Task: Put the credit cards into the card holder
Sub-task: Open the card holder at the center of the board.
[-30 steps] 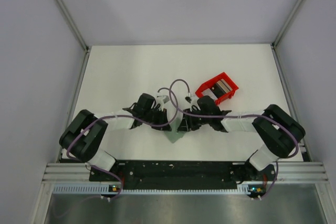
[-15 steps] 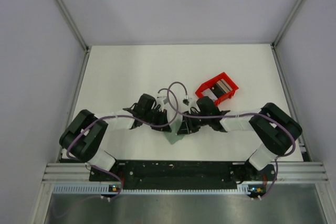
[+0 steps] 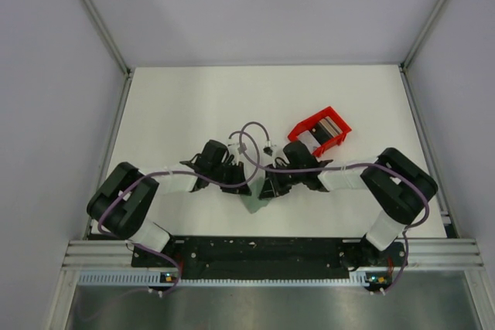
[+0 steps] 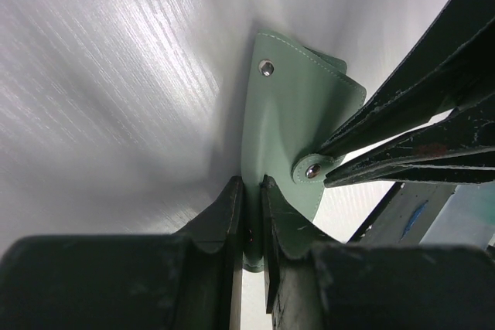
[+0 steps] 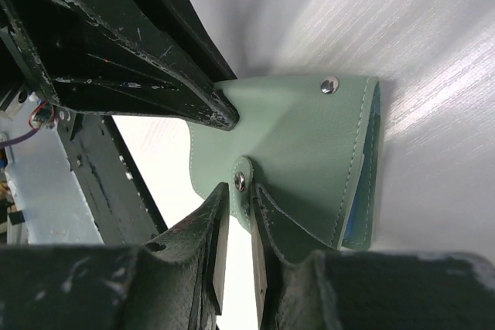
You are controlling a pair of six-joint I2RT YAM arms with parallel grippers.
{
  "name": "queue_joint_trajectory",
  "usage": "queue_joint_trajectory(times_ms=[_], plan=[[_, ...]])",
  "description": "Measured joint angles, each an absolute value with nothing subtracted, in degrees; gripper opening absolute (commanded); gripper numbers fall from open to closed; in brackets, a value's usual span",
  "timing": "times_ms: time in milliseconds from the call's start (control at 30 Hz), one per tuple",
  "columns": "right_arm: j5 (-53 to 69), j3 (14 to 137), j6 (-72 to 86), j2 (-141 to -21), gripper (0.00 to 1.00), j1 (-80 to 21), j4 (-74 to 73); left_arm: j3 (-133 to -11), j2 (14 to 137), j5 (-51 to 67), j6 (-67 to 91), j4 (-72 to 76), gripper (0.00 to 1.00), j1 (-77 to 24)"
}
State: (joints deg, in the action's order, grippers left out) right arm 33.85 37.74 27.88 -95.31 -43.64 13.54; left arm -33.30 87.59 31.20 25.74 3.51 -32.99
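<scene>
**Clamped from both sides**

Shut tight with the left gripper (image 4: pixel 249 218) on one thin edge of the card holder (image 4: pixel 290 129), jaws almost touching. Pinched with the right gripper (image 5: pixel 236 202) on the small snap tab (image 5: pixel 240 182). Held folded, pale blue lining peeping from the open side, low over the white table (image 3: pixel 178 106) between both wrists. Further out, behind the right arm, well apart: a red bin (image 3: pixel 300 128)

Matt leather-like card holder (image 5: pixel 302 144), shiny metal snaps (image 5: pixel 330 84).

White table (image 3: pixel 193 98) between pale grey walls (image 3: pixel 255 5), aluminium rail (image 3: pixel 441 253) in front
</scene>
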Motion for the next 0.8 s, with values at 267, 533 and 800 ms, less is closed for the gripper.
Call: queue_joint_trajectory(times_ms=[267,533,800], plan=[[31.59,37.93,26.15,-94.17,0.18,-44.84,12.16,-33.08,87.24,30.39,26.72,3.53,0.0,-33.06],[33.28,39.16,24.05,-95.83,0.0,-44.88,11.66,-32.51,86.5,29.39,28.08,3.44,0.0,-33.08],[33.95,38.39,23.05,-95.98,0.0,-45.69,14.39,-32.03,85.86,27.75,31.18,3.44,0.0,-33.08]])
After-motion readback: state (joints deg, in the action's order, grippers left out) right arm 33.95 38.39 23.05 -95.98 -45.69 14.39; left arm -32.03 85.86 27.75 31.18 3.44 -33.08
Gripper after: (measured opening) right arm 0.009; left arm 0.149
